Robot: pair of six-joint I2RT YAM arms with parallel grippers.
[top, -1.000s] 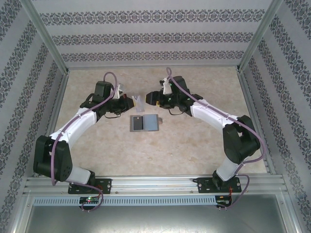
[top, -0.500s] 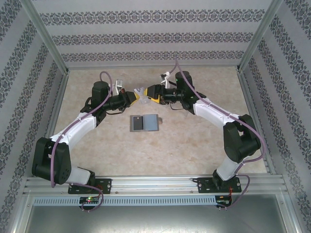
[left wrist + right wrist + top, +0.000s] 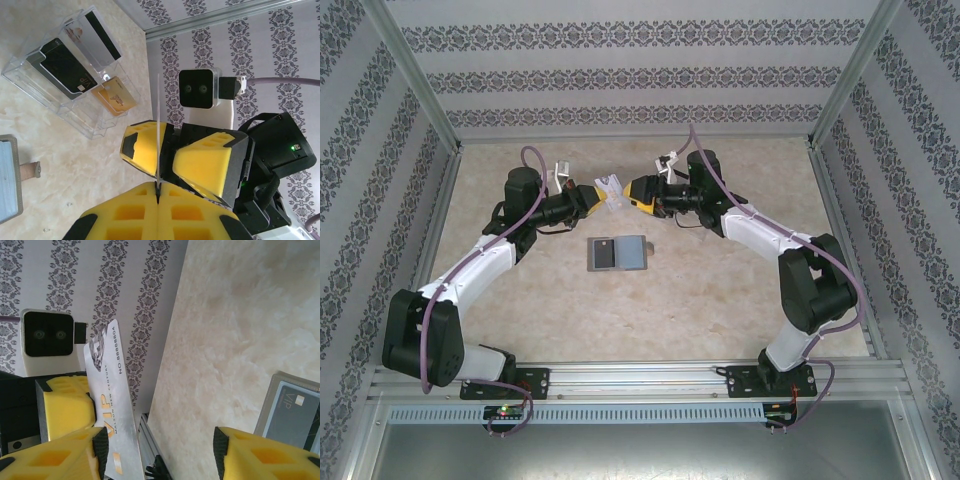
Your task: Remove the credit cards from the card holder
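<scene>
One silver card (image 3: 107,390) sits pinched in left gripper (image 3: 157,192), right gripper (image 3: 160,442) spread around it.

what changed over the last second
Both arms shifted toward the far wall and rolled their wrists. The right pincer closed in around the silver card, jaws narrowing but not yet shut. Unchanged: the left pincer shut on that card, and the wallet lying open in the same spot.
</scene>
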